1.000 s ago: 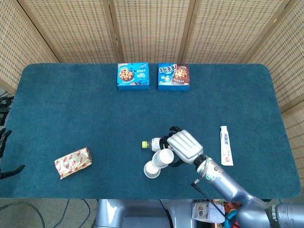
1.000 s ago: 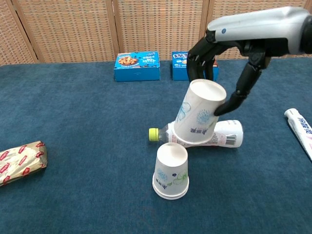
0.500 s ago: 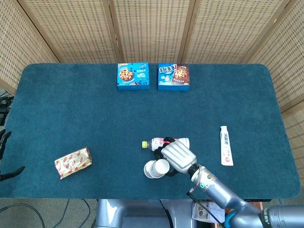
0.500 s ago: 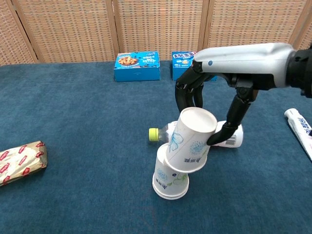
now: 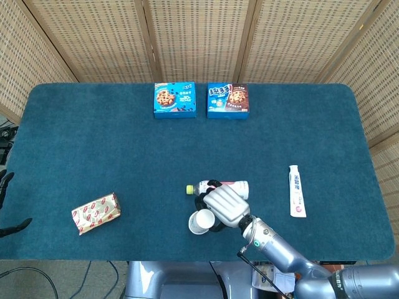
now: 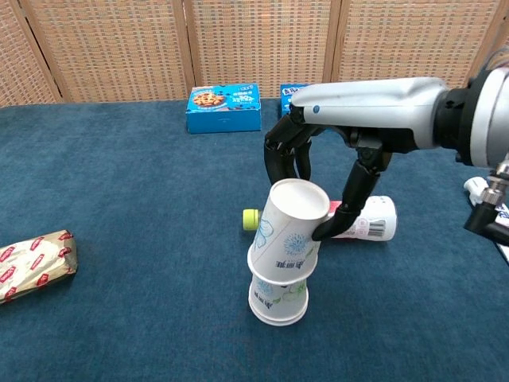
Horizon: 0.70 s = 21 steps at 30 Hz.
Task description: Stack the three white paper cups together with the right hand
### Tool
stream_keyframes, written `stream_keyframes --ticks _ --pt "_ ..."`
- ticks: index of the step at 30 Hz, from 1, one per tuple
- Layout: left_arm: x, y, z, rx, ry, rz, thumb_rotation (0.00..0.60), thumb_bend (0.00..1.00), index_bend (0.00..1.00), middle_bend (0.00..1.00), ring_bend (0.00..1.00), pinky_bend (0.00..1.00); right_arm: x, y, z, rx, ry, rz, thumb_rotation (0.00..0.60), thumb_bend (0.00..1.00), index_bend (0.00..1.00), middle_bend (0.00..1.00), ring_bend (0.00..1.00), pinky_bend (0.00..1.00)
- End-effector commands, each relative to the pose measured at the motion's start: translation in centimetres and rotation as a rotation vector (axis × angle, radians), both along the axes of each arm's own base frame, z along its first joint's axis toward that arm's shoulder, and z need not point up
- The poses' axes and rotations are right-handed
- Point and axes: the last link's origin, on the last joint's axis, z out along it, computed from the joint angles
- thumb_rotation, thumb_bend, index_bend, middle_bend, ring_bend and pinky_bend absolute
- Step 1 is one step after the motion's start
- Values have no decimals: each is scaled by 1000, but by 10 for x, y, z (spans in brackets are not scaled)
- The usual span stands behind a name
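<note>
Right now I have the right hand (image 6: 314, 179) grasping an upside-down white paper cup (image 6: 286, 229) just below the middle of the chest view, dark fingers (image 6: 278, 155) behind it and the thumb pressed on its right side. That cup sits slightly tilted over a second inverted paper cup (image 6: 278, 296), whose lower half shows beneath it, rim down on the blue table (image 6: 119, 318). I cannot make out a third cup separately. In the head view the hand (image 5: 223, 207) is just right of the stack (image 5: 201, 221), low and centre. Just behind the cups lies a plastic bottle (image 6: 366, 221) on its side, green cap to the left. Farther out: a toothpaste tube (image 5: 297, 190) at right, a wrapped snack (image 5: 95, 212) at lower left, two blue cookie boxes (image 5: 201, 99) at top centre. My left hand shows at the far left edge of the head view.
</note>
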Motion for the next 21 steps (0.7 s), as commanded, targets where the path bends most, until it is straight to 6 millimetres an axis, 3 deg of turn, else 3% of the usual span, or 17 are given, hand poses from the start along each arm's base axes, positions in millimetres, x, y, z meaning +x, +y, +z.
stream_keyframes --ticks 1,8,11,14,16,18,21 --pt "0 0 1 1 -2 1 600 134 0 0 0 0 1 -1 0 -7 5 3 600 325 520 576 453 229" --pt "0 0 1 2 -2 -1 600 134 0 0 0 0 0 -2 -2 -25 22 14 600 325 520 571 453 229" --pt "0 0 1 2 0 -1 600 134 0 0 0 0 0 -1 -4 -17 28 12 600 319 500 490 441 229" --pt "0 0 1 2 1 -1 600 134 0 0 0 0 -2 2 -5 15 54 19 600 124 230 228 287 187" --pt "0 0 1 2 0 0 600 134 0 0 0 0 -5 4 -5 45 94 27 600 10 37 51 115 113" --pt "-1 0 1 1 0 2 600 134 0 0 0 0 -4 7 -2 63 108 37 600 0 0 1 21 39" --pt "-1 1 1 1 -1 3 600 134 0 0 0 0 -2 8 7 26 100 52 600 0 0 0 0 0"
